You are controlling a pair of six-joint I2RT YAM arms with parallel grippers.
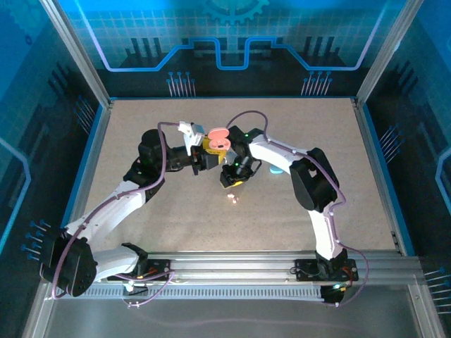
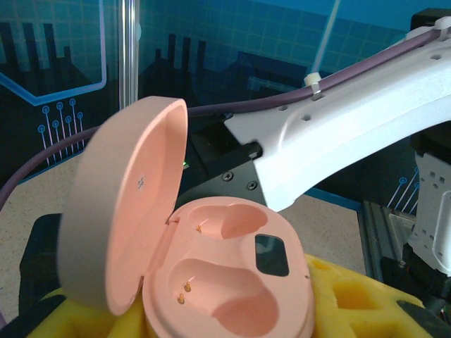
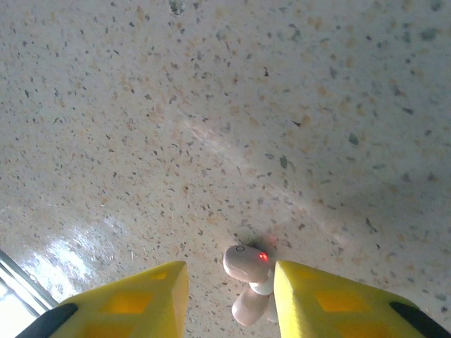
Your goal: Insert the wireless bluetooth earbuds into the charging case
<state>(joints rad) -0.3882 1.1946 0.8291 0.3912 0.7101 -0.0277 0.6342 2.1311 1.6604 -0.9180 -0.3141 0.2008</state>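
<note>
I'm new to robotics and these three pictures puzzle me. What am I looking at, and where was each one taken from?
This is a robot with two white arms, a left arm and a right arm, bolted to a speckled beige table. Each ends in a yellow-tipped two-finger gripper. The wide picture comes from a fixed camera above and behind the arms. The other two come from cameras on the wrists.

The left gripper holds a pink pebble-shaped charging case, with its lid open and both wells empty. The right gripper points down, jaws apart, over two small pink earbuds, one with a red light, which lie on the table. A light blue object lies beside the right arm and is too small to identify.
</note>
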